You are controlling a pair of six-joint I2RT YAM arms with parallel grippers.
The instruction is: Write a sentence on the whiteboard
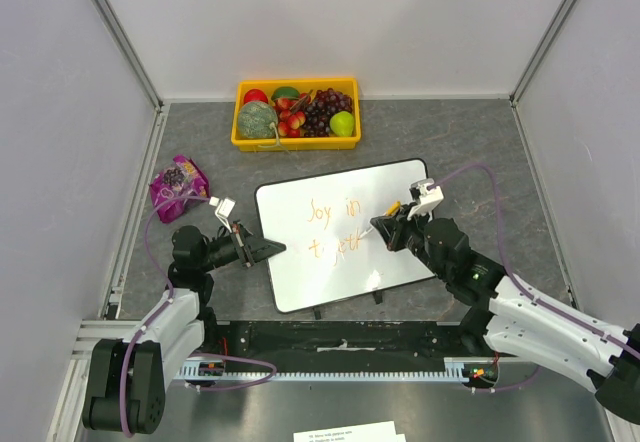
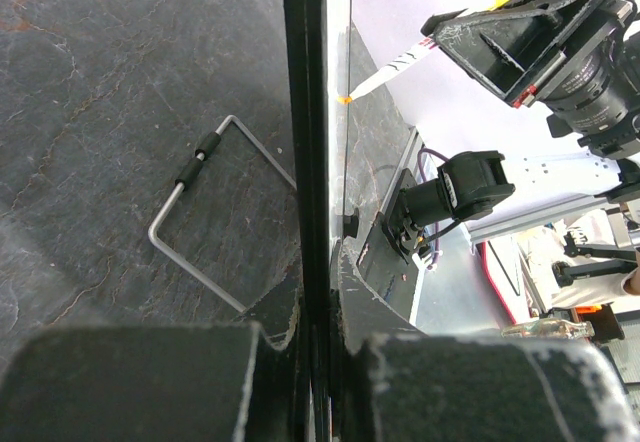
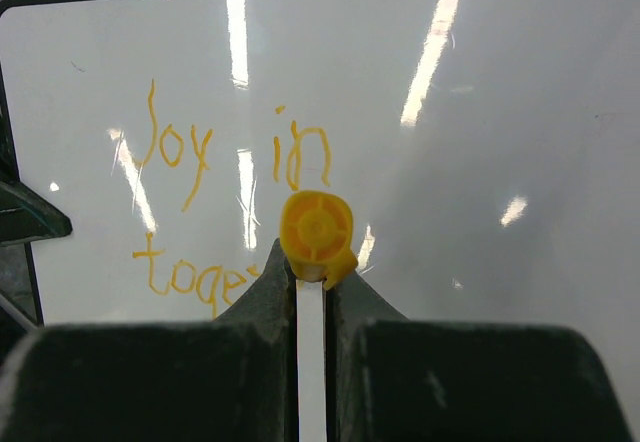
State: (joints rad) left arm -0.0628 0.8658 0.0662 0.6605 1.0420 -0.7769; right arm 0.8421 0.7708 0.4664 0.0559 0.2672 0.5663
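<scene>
Whiteboard [image 3: 520, 142] — lettering [image 3: 230, 162] "Joy in toge"

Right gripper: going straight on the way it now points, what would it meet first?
The whiteboard. The right gripper points its marker at it; the tip seems at or near the surface by the orange lettering, depth unclear.

Pale, plain wall panels [image 1: 330, 22] close in the dark grey, stone-patterned tabletop [image 1: 480, 142] on three sides, joined at the corners by aluminium posts [image 1: 119, 32]. Light falls evenly.
</scene>
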